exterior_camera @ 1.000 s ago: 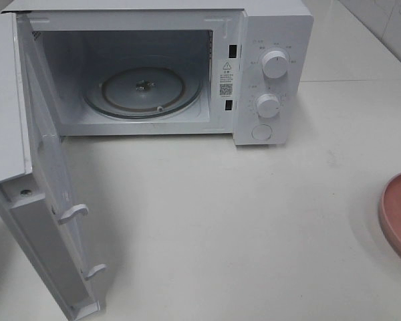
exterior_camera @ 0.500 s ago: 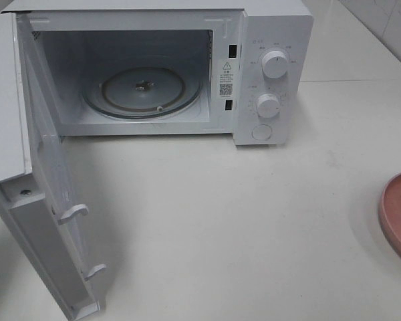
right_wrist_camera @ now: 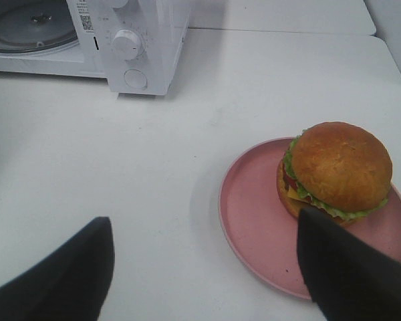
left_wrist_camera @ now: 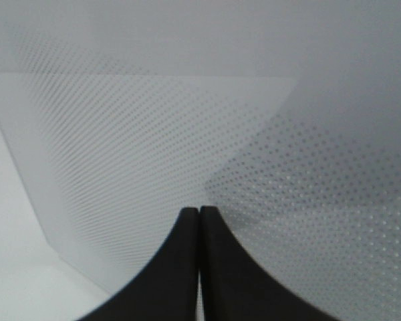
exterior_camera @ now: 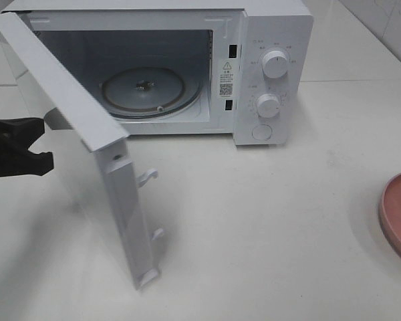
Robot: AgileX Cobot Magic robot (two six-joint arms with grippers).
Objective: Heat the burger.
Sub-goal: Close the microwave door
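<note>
The burger [right_wrist_camera: 337, 170], with a glossy brown bun, lettuce and cheese, sits on a pink plate [right_wrist_camera: 254, 227] and shows only in the right wrist view. My right gripper [right_wrist_camera: 207, 267] hovers open just short of the plate, one finger close to the burger, holding nothing. In the exterior high view only the plate's rim [exterior_camera: 397, 214] shows at the right edge. The white microwave [exterior_camera: 274, 40] stands at the back with its door [exterior_camera: 87, 134] half swung. My left gripper [exterior_camera: 40, 144] is shut, its tips [left_wrist_camera: 199, 214] against the door's dotted outer face [left_wrist_camera: 187, 100].
A bare glass turntable [exterior_camera: 144, 90] lies inside the microwave cavity. Two dials [exterior_camera: 275, 63] and a round button [exterior_camera: 262, 132] are on the control panel. The door's latch hooks [exterior_camera: 147, 177] jut out over the white tabletop [exterior_camera: 254, 234] in front of the oven.
The microwave door has swung from wide open to about half open. My left gripper has come into the exterior high view at the left, behind the door.
</note>
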